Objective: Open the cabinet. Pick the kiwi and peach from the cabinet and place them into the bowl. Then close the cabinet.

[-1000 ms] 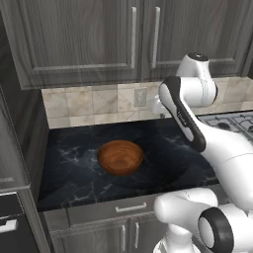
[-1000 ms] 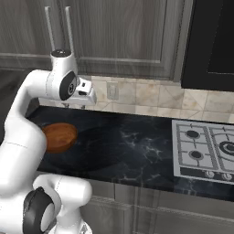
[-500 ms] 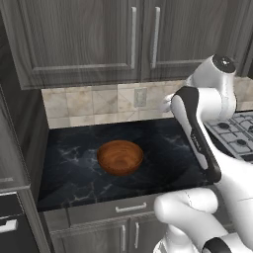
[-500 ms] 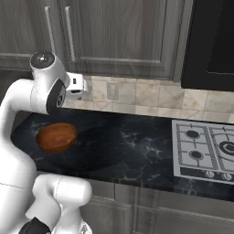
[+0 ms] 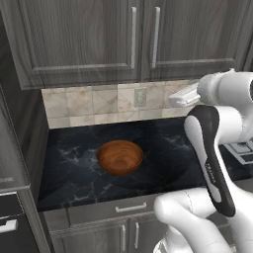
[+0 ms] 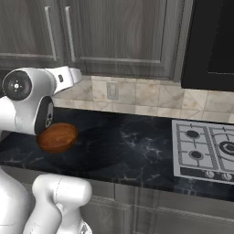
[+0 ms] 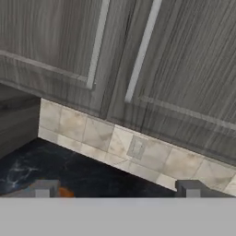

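Above the counter's front part, I face the shut cabinet (image 7: 175, 60); my tool (image 7: 115, 191) gapes wide, empty. Its rigid bar handle (image 7: 142, 50) looks slick, so I'd grip mid-length.

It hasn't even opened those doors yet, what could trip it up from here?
The cabinet is shut, and its two handles sit close together, so the open gripper might catch the wrong one. A swinging door could strike the arm. The bowl lies low, so fruit might bounce out.
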Robot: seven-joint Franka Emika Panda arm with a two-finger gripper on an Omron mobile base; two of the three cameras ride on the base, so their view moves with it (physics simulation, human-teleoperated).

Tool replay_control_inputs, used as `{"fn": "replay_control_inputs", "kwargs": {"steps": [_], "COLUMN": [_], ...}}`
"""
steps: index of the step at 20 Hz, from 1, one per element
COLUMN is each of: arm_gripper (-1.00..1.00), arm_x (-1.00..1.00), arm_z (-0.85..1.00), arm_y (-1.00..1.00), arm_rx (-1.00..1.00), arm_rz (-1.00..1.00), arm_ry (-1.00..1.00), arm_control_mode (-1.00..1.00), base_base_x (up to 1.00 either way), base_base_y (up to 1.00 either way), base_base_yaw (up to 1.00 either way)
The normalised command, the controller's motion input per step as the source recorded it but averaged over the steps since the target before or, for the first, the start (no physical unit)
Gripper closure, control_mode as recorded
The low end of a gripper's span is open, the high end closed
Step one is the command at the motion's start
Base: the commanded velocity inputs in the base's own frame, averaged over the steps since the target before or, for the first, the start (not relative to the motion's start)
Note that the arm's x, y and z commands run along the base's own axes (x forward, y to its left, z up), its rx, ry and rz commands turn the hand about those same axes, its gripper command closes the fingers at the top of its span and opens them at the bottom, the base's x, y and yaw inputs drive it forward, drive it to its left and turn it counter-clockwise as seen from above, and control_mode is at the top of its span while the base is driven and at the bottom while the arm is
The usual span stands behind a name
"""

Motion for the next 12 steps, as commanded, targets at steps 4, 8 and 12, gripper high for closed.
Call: {"fn": "replay_control_inputs", "kwargs": {"steps": [4, 8, 12], "arm_gripper": [-1.0, -1.0, -1.0], "arm_x": [-0.06, 0.0, 0.0], "arm_z": [0.54, 0.36, 0.22], "arm_y": [0.03, 0.01, 0.0], "arm_rx": [0.0, 0.0, 0.08], "arm_rz": [0.02, 0.0, 0.0], "arm_ry": [-0.35, -0.23, -0.18], "arm_control_mode": [-1.0, -1.0, -1.0], "base_base_x": [0.0, 0.0, 0.0], "base_base_y": [0.0, 0.0, 0.0], "base_base_yaw": [0.0, 0.0, 0.0]}}
